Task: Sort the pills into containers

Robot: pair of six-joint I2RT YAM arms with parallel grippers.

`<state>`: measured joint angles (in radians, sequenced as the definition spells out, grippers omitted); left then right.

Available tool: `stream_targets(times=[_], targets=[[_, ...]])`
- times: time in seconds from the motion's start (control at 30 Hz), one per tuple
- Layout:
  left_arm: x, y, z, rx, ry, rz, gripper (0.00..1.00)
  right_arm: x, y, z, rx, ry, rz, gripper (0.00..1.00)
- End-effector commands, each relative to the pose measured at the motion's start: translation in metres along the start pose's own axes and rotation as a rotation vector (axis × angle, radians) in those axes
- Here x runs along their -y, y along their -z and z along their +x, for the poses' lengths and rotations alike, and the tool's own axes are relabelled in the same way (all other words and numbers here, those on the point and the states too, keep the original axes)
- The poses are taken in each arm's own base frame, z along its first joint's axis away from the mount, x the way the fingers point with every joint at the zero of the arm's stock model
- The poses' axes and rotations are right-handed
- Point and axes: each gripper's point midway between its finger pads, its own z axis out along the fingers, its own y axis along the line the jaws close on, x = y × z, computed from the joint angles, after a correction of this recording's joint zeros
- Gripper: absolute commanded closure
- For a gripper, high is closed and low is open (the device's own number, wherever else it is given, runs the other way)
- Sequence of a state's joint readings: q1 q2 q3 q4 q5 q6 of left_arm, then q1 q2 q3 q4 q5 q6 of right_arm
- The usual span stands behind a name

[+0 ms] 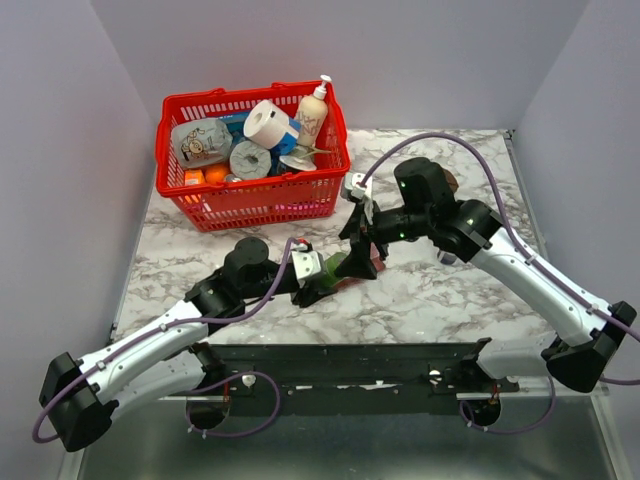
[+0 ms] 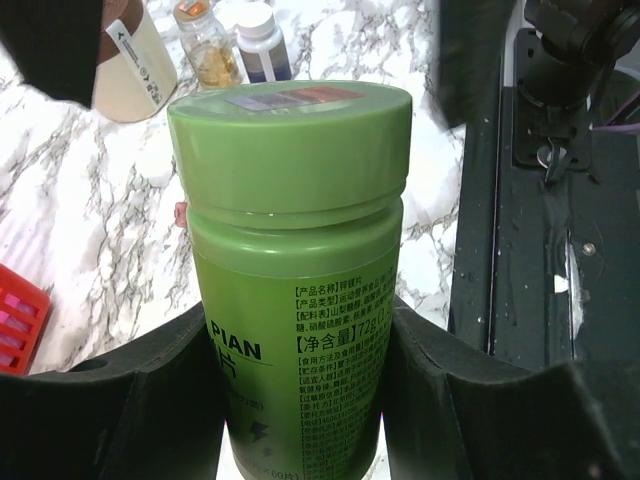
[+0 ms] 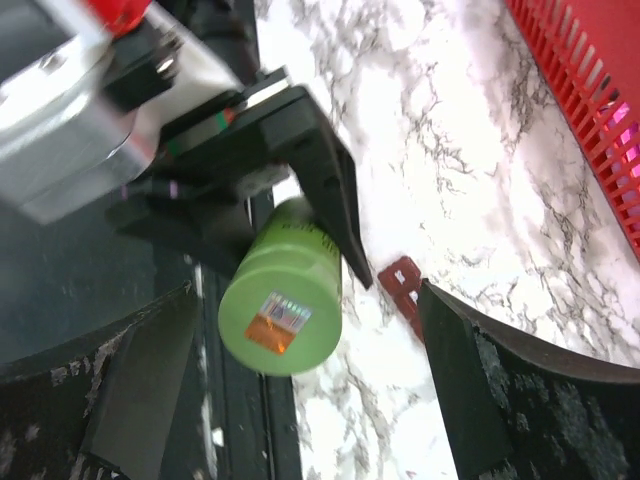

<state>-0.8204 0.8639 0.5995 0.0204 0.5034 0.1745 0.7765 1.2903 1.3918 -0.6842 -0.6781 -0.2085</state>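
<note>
My left gripper is shut on a green pill bottle with its lid on, held tilted well above the table. In the top view the bottle sits between the left gripper and the right gripper. My right gripper is open. Its fingers stand wide on either side of the bottle's lid without touching it. The dark red pill organizer lies on the marble under the bottle, mostly hidden behind the right finger. It shows faintly in the top view.
A red mesh basket of groceries stands at the back left. A cream bottle, an amber bottle and a white-capped bottle stand further along the table. The black base rail runs along the near edge.
</note>
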Motion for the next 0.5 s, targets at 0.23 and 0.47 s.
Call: stream_targets(times=[0.23,0.47], targets=[[-0.020,0.000,-0.018,0.043,-0.006,-0.104,1.00,0.008,-0.014,0.007,0.007,-0.144,0.030,0.00],[-0.025,0.001,-0.023,0.046,-0.001,-0.132,1.00,0.012,-0.019,0.011,-0.013,-0.150,0.032,0.11]])
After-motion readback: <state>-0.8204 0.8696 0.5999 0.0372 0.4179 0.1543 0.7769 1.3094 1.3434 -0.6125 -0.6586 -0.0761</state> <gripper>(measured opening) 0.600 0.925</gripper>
